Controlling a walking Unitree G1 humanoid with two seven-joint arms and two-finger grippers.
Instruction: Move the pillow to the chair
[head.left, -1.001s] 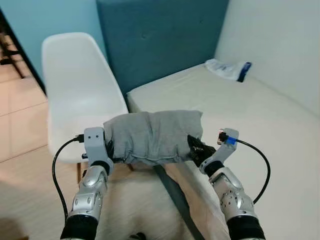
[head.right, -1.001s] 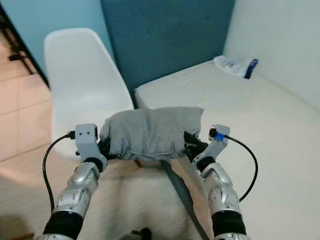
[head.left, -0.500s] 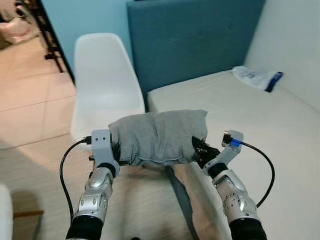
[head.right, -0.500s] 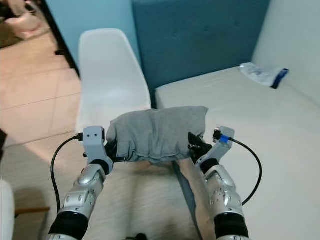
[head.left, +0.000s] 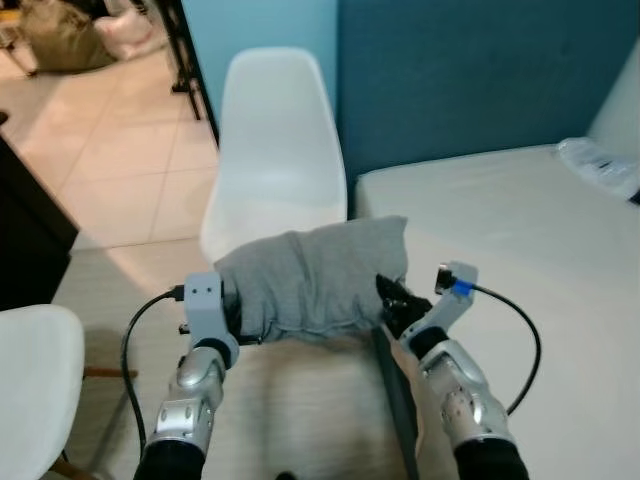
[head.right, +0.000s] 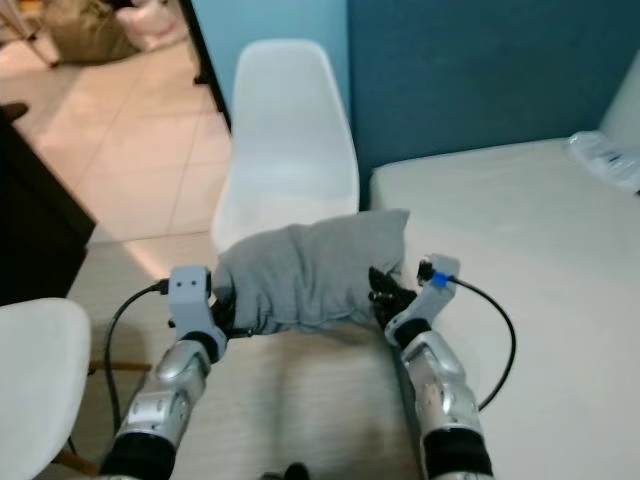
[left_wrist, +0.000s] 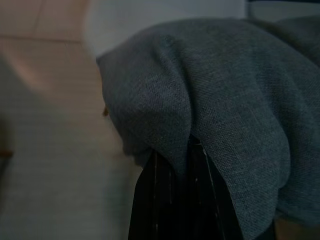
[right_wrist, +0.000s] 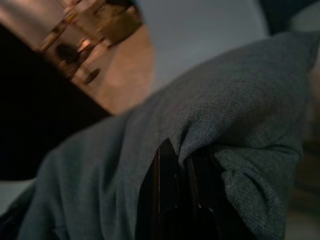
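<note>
A grey pillow (head.left: 315, 280) hangs in the air between my two arms, just in front of the seat of a white shell chair (head.left: 280, 150). My left gripper (head.left: 232, 322) is shut on the pillow's left end, with the cloth bunched over its black fingers (left_wrist: 172, 200). At the pillow's right end my right gripper (head.left: 392, 300) is shut on a fold of the fabric, which wraps its fingers (right_wrist: 172, 200). The chair's seat lies partly behind the pillow.
A bed with a pale mattress (head.left: 530, 240) and a dark blue headboard (head.left: 470, 80) stands on the right. A plastic packet (head.left: 605, 165) lies on its far side. Another white chair (head.left: 25, 390) is at the near left, with dark furniture (head.left: 25, 240) behind it.
The camera has swung left, so the chair and bed have shifted right in the picture and a second chair has come into view. Both grippers still hold the pillow the same way.
</note>
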